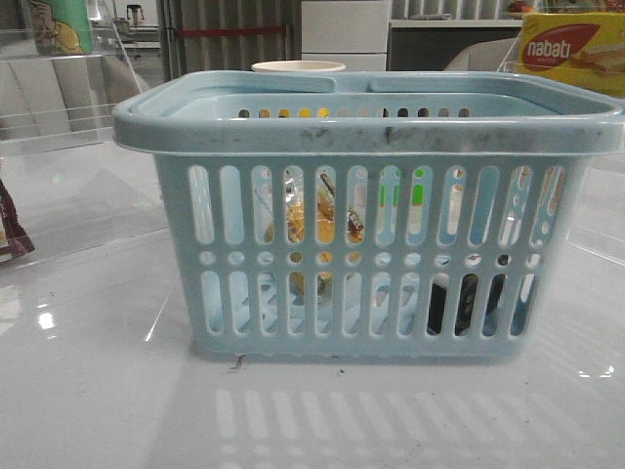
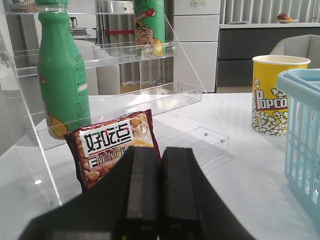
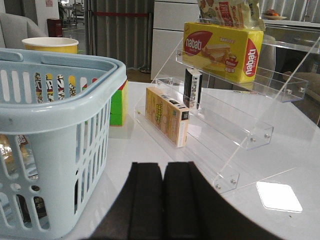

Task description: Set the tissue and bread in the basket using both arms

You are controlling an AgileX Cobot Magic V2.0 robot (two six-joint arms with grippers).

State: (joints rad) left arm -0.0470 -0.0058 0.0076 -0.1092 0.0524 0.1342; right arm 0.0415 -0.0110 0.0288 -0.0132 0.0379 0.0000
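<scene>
The light-blue basket (image 1: 371, 127) fills the middle of the front view. Through its slots I see the clear packet of golden-brown bread (image 1: 322, 227) standing inside at centre-left, and the dark tissue pack (image 1: 454, 303) low on the basket floor at the right. Neither gripper shows in the front view. My left gripper (image 2: 161, 150) is shut and empty, left of the basket's edge (image 2: 302, 130). My right gripper (image 3: 163, 166) is shut and empty, on the basket's right side (image 3: 60, 125).
By the left gripper, a dark-red snack wrapper (image 2: 112, 145) and a green bottle (image 2: 62, 75) stand on a clear acrylic shelf. A popcorn cup (image 2: 272, 95) stands behind the basket. A nabati box (image 3: 222, 42), a tan box (image 3: 167, 115) and a green block (image 3: 119, 105) stand by the right gripper.
</scene>
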